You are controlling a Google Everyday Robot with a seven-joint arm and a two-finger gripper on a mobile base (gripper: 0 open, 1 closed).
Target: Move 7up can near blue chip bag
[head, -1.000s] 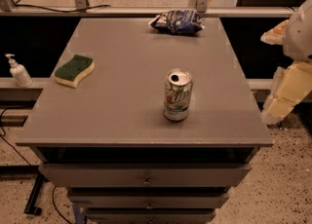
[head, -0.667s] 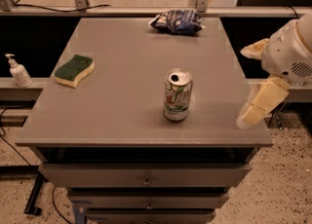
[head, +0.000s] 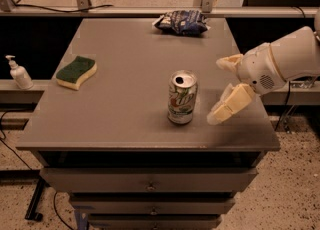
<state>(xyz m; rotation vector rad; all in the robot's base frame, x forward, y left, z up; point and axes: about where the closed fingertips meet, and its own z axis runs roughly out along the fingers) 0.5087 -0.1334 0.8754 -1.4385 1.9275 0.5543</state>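
Note:
The 7up can (head: 182,98) stands upright near the front middle of the grey table (head: 125,124), its silver top and pull-tab hole showing. The blue chip bag (head: 181,22) lies crumpled at the table's far edge, well behind the can. My gripper (head: 223,88) reaches in from the right on a white arm, just right of the can and apart from it. Its two cream fingers (head: 231,105) are spread wide and hold nothing.
A green-and-yellow sponge (head: 76,72) lies on the table's left side. A white pump bottle (head: 19,73) stands on a ledge left of the table. Drawers (head: 150,186) run below the table front. A metal rail and posts stand behind the table.
My gripper has moved left from the table's right edge over the tabletop, closer to the can. The can, bag and sponge have not moved.

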